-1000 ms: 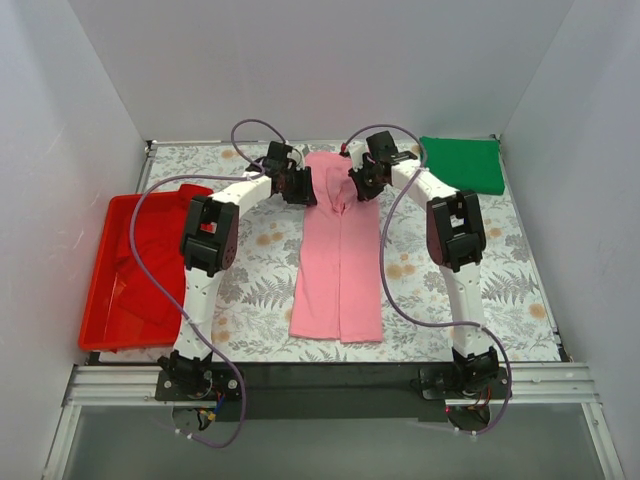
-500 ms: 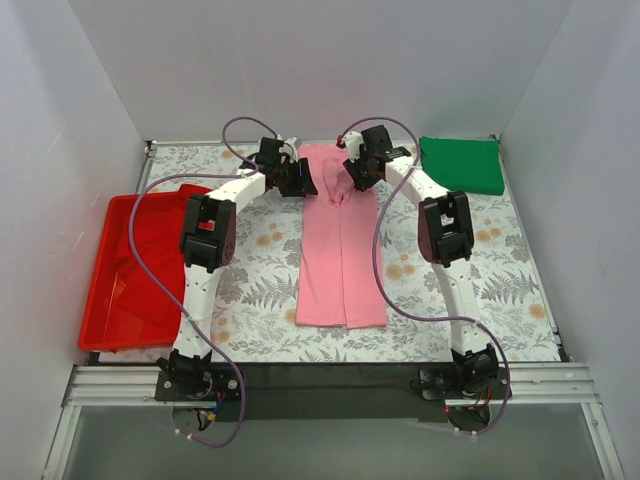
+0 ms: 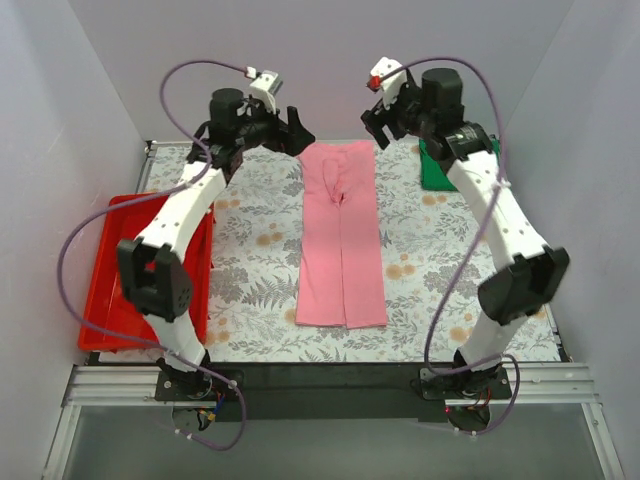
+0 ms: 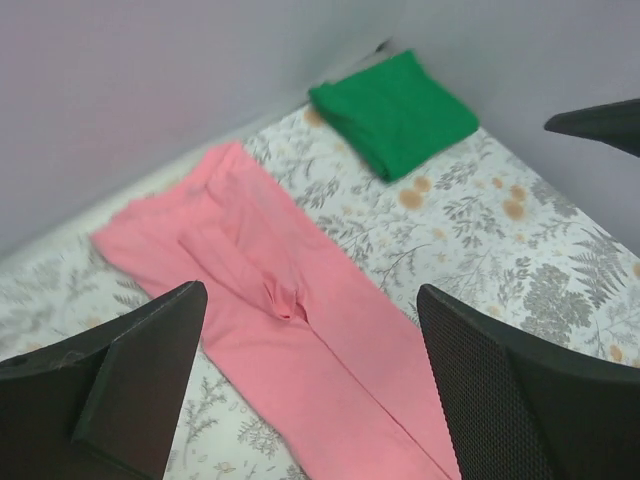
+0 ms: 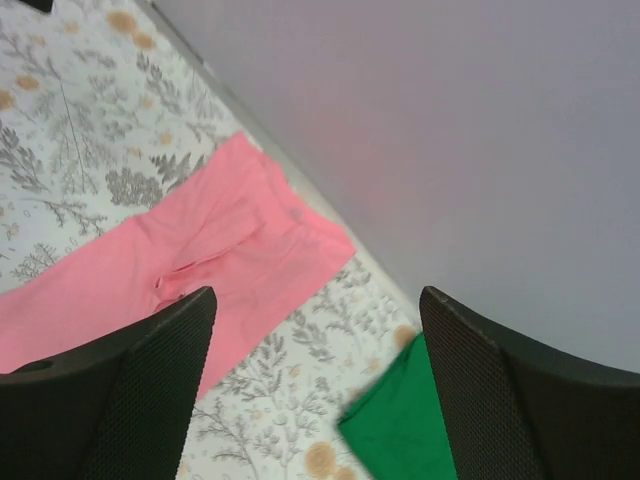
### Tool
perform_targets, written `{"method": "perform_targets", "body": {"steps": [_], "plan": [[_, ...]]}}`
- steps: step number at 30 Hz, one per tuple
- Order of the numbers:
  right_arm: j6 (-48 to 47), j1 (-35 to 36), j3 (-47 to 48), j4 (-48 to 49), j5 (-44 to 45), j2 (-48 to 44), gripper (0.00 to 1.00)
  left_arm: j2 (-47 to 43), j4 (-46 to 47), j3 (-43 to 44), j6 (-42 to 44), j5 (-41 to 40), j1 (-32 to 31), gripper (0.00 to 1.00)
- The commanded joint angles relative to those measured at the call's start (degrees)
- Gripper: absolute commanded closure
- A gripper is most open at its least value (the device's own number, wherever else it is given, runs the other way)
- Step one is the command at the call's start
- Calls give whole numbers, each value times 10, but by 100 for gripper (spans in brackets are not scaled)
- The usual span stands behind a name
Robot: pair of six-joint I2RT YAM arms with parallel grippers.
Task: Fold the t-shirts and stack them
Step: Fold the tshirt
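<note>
The light pink t-shirt (image 3: 340, 240) lies flat as a long narrow strip down the middle of the table, with a small pucker near its far end. It also shows in the left wrist view (image 4: 290, 320) and the right wrist view (image 5: 230, 250). The dark green t-shirt (image 3: 432, 172) lies folded at the back right corner (image 4: 395, 110) (image 5: 400, 430), partly behind my right arm. My left gripper (image 3: 291, 130) (image 4: 315, 390) hangs open, high above the pink shirt's far left. High above its far right, my right gripper (image 3: 375, 122) (image 5: 315, 385) is open too. Both are empty.
A red plastic tray (image 3: 95, 300) with red contents stands along the table's left edge, under my left arm. White walls close the back and both sides. The floral table cover (image 3: 250, 250) shows on both sides of the pink shirt.
Both grippers have opened, let go of the pink shirt's far end and risen up and apart. The shirt's far end now lies flat on the table.
</note>
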Motion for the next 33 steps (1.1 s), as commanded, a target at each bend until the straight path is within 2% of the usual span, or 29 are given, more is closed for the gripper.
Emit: {"method": "perform_targets", "body": {"steps": [1,2,4,5,7,10,11,12,14,15,16,20,24,29,33], "plan": [[-79,4,-74,-6,-48,-88,9,-107,8,-71,107,61,2,14],[-102,4,-118,-34,-84,-109,8,-153,-8,-92,166,88,2,14],[-147,8,-172,-52,-103,-154,3,-202,-35,-155,209,136,-2,13],[-155,17,-199,-65,-106,-197,3,-255,-43,-218,222,139,-5,13],[-191,35,-287,-91,-114,-257,4,-308,-74,-325,267,169,-13,14],[-228,70,-423,-121,-125,-341,11,-401,-133,-423,354,204,-43,20],[-235,85,-465,-123,-121,-362,17,-423,-136,-490,363,192,-62,21],[-241,101,-530,-123,-118,-396,22,-463,-136,-517,374,181,-106,23],[-248,155,-595,-123,-114,-424,33,-494,-134,-592,395,155,-152,25],[-248,179,-622,-116,-107,-434,36,-509,-121,-617,399,141,-194,26],[-237,220,-670,-108,-93,-444,38,-511,-113,-636,402,128,-211,29],[-222,255,-748,-50,-93,-455,47,-499,-64,-699,408,86,-260,36],[-228,267,-775,-18,-82,-439,53,-472,22,-737,405,46,-284,39],[-234,269,-791,8,-87,-397,58,-421,61,-741,424,37,-291,43],[-237,269,-813,34,-74,-377,58,-390,95,-745,429,25,-296,44]]}}
